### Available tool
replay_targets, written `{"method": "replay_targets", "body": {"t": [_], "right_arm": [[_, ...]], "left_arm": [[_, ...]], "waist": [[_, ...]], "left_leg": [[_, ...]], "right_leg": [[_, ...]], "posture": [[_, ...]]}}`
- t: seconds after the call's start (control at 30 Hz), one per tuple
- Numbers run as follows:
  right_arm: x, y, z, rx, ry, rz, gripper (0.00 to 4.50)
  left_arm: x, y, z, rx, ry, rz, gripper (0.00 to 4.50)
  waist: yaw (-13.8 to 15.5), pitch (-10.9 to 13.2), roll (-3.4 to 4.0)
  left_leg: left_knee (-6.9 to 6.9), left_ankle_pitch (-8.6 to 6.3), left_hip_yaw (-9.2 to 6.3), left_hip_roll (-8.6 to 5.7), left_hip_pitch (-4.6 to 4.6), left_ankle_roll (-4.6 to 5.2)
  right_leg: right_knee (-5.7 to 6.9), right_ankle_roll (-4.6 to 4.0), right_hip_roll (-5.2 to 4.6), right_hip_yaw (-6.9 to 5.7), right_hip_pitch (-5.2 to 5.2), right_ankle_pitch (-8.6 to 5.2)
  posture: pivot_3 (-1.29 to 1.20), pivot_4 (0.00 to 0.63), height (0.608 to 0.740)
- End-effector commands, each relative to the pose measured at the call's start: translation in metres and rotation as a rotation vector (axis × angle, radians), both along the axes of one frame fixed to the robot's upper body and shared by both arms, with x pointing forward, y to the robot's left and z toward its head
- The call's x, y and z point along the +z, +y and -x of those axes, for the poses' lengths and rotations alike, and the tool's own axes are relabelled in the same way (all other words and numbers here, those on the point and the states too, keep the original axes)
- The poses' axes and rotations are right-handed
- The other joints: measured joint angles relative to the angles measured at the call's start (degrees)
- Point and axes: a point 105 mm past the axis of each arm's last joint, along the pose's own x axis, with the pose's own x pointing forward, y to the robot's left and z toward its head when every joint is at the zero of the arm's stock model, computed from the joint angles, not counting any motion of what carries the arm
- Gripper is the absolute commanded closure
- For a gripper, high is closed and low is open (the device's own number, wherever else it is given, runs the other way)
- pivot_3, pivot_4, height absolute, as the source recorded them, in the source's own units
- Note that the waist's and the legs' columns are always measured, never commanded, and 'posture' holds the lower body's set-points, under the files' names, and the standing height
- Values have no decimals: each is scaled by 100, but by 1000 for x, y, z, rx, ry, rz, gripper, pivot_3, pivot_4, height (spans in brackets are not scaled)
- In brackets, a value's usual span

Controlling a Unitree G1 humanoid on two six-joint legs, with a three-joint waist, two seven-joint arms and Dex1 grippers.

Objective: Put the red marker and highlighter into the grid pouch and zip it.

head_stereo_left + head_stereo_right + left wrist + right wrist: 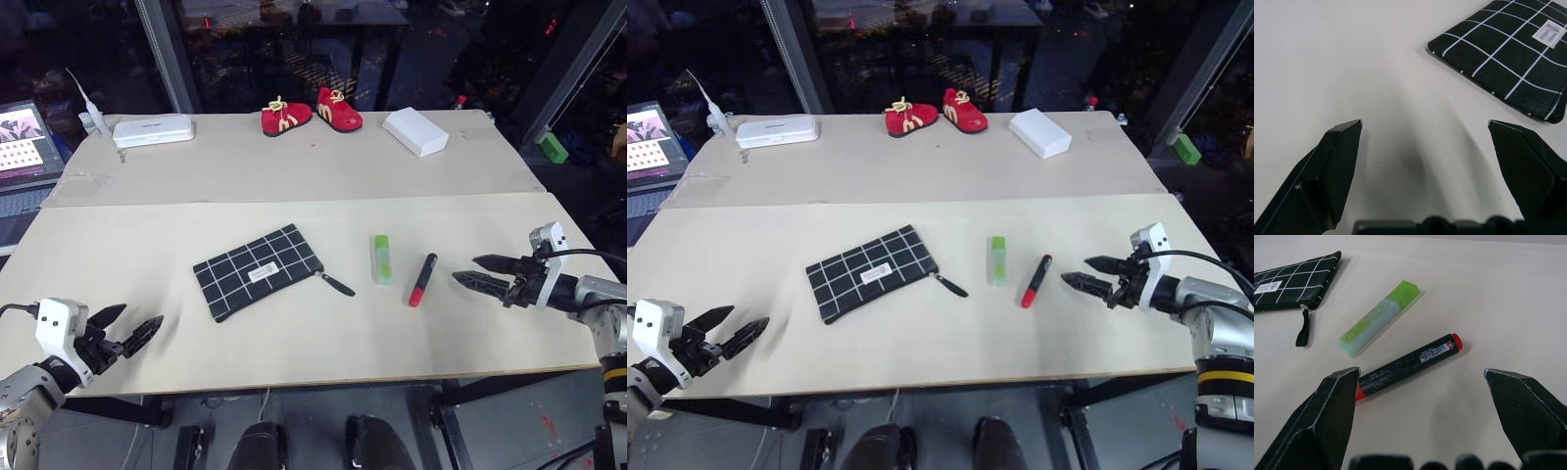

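We see our right gripper [478, 271] spread wide and holding nothing, its two black fingers [1327, 421] hovering just off the table [147, 245] at about 3 o'clock from the pens and pointing toward them. Our left gripper [129, 329] is likewise fully parted and empty, low over the near edge at about 8 o'clock from the grid pouch [259, 270], touching nothing. The red marker [423, 279] lies flat just beside the right fingertips, its long axis running roughly 1 to 7 o'clock, the larger red end toward 7 o'clock, nearest us. The highlighter [382, 258] lies just at 9 o'clock from the marker, apart from it, nearly along the 12 to 6 line, its bright green cap at the far end. The pouch sits flat at 9 o'clock from the highlighter, its long axis tilted from about 8 to 2 o'clock, the white label [261, 273] facing up and the zipper pull [337, 283] trailing out of its right corner toward the highlighter. At 12 o'clock, along the far side, we see a pair of small red shoes [311, 114] between two white boxes [414, 130].
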Motion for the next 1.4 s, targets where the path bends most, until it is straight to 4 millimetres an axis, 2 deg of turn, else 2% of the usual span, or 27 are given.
{"method": "replay_targets", "body": {"t": [0.03, 0.13, 0.17, 0.23, 0.37, 0.47, 0.6, 0.67, 0.73, 0.83, 0.93, 0.97, 1.13, 1.27, 1.4], "right_arm": [[14, 3, -5, 13, -64, 9, 0], [19, 2, -14, -25, -99, 9, 0], [21, 2, -16, -32, -108, -2, 396], [25, 2, -17, -26, -124, -20, 668], [30, 6, -17, -3, -128, -15, 2057], [32, 12, -17, 34, -125, -4, 3146], [37, 29, -18, 107, -137, 1, 4437], [40, 52, -18, 184, -147, 5, 4479], [45, 83, -20, 269, -151, -10, 4479], [47, 121, -21, 359, -144, -11, 4479], [52, 178, -25, 463, -211, -1, 4479], [48, 196, -27, 479, -218, 26, 4479], [16, 248, -34, 483, -140, 147, 4479], [-3, 265, -41, 471, -165, 248, 4479], [-17, 266, -54, 457, -221, 370, 4479]], "left_arm": [[13, 0, 0, -19, -40, -10, 40], [21, -12, 1, -167, -52, 34, 40], [22, -13, 2, -220, -62, 23, 0], [21, -9, 0, -243, -78, -74, 0], [15, -6, 0, -316, -93, -292, 0], [22, -6, -7, -336, -151, -368, 0], [28, -8, -15, -389, -204, -487, 0], [28, -7, -18, -424, -219, -578, 0], [28, -8, -22, -468, -239, -661, 0], [28, -13, -28, -508, -280, -707, 0], [27, -20, -35, -576, -327, -787, 0], [27, -23, -37, -594, -347, -808, 0], [26, -35, -46, -631, -425, -837, 0], [23, -40, -47, -642, -442, -831, 0], [23, -43, -46, -645, -452, -825, 0]], "waist": [[-1, 0, 0], [-11, 0, 0], [-9, 0, 0], [-9, 0, 2], [-5, 0, 2], [-3, 0, 2], [-2, 0, 2], [-11, -1, 3], [-53, -1, 4], [-75, -1, 5], [-61, -1, 6], [-57, -1, 6], [1, -2, 4], [-8, -2, 5], [-29, -2, 5]], "left_leg": [[0, 0, 0, 0, 0, 0], [0, 0, 2, 0, 2, 0], [1, 0, 2, 1, 2, 0], [1, 1, 4, 0, 2, -1], [0, -1, 6, 0, -2, -3], [0, -3, 6, 0, -6, -3], [0, -2, 5, 2, -3, -3], [0, -2, 4, 4, -2, -3], [0, -3, 5, 8, -1, -3], [-1, -3, 7, 12, -2, -4], [-1, -2, 9, 11, -7, -4], [-1, -2, 11, 10, -9, -4], [2, 2, 28, -2, -36, -11], [8, 7, 45, -1, -69, -19], [8, 7, 49, -3, -65, -19]], "right_leg": [[0, 0, 0, 0, 0, 0], [1, -1, 2, 1, 0, 1], [2, -2, 2, 0, 0, 1], [4, -3, 2, 0, -2, 0], [0, -6, 2, -2, -4, -4], [-2, -6, -1, -2, -6, -3], [2, -7, -3, -3, -5, -2], [3, -7, -2, -3, -5, -2], [5, -6, 1, -3, -7, -2], [14, -8, 4, -2, -16, -1], [21, -8, 2, -5, -24, 0], [24, -8, 1, -5, -29, 0], [75, -8, -17, -19, -73, 0], [90, -8, -11, -33, -90, 1], [81, -7, -10, -34, -88, 1]], "posture": [[0, 150, 740], [0, 150, 740], [0, 150, 740], [0, 150, 740], [0, 150, 740], [0, 150, 740], [0, 150, 740], [0, 150, 740], [0, 150, 740], [0, 150, 740], [0, 150, 740], [0, 150, 740], [0, 150, 740], [0, 150, 740], [0, 150, 740]]}}
